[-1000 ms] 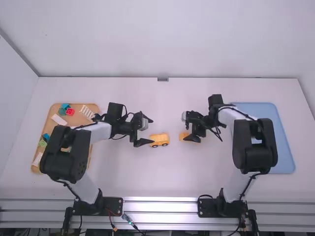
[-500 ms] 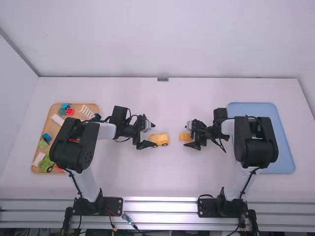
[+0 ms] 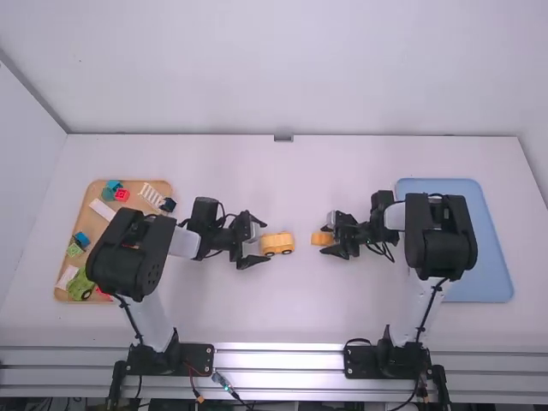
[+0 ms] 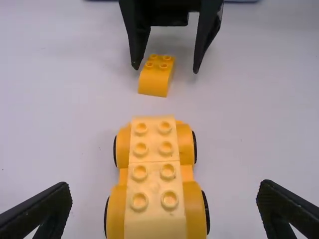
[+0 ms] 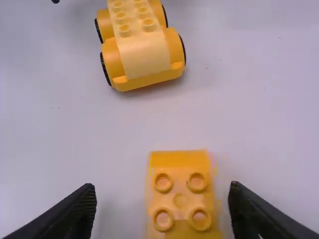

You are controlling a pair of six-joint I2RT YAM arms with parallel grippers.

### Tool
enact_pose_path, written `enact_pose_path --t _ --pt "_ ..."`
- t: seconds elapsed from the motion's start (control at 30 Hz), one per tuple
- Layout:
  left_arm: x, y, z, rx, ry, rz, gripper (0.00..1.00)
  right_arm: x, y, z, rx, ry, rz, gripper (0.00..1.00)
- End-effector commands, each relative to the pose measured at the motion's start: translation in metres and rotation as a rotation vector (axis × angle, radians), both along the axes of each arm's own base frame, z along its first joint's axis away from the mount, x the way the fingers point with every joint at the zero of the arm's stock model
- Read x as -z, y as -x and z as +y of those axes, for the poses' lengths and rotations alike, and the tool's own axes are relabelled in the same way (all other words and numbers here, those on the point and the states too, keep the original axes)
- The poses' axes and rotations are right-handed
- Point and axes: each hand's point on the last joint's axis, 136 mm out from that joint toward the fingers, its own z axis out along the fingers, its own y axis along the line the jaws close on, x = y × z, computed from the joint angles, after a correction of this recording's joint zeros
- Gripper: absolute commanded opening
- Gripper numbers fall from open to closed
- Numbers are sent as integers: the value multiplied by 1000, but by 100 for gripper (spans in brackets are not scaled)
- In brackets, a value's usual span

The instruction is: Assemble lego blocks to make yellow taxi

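Yellow taxi [image 3: 276, 243]: standing on its wheels in the middle of the white table [image 3: 291, 317], showing two rows of studs along a pale yellow top. Yellow block [image 3: 324, 241]: lying studs up on the table, apart from the taxi, nearer the right arm. Left gripper [image 3: 264, 242]: facing one end of the taxi, standing wide apart at the fingers. Right gripper [image 3: 324, 238]: standing spread around the block, leaving a gap on either side. Tan tray [image 3: 135, 187]: lying at the left, carrying red block [image 3: 122, 196], white lattice piece [image 3: 151, 195] and wheeled green piece [image 3: 79, 284]. Blue tray [image 3: 441, 186]: lying at the right, partly underlying the right arm.
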Motion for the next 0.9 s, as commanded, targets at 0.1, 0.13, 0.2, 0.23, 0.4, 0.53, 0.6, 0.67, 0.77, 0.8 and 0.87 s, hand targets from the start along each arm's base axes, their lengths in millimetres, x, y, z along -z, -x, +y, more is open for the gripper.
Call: enact_pose_path --t 0.1,0.13,0.2,0.23,0.4,0.53,0.6,0.67,0.77,0.8,0.87 --pt "6 9 -1 -5 5 39 99 8 2 -2 1 16 21 46" --pt "6 9 -1 -4 6 39 100 8 2 -1 -1 17 22 44" --pt "4 8 -1 -2 8 38 100 8 3 -2 0 20 26 34" --pt "4 7 -1 -2 8 38 100 9 3 -3 1 23 27 32" --pt "6 6 -8 19 3 23 99 3 3 0 12 -8 47 25" --pt "16 3 -18 45 0 46 99 -17 0 7 2 -69 67 22" --pt "23 0 -21 48 -9 56 99 -29 5 13 -40 -80 62 20" --pt "31 -7 -21 25 -29 80 100 -44 11 24 -114 -84 40 18" --pt "36 -10 -22 20 -37 87 96 -53 9 35 -157 -84 26 16" --pt "38 -10 -22 22 -38 88 91 -56 8 41 -171 -83 21 14" --pt "41 -10 -21 22 -40 90 77 -59 7 48 -191 -84 9 12"
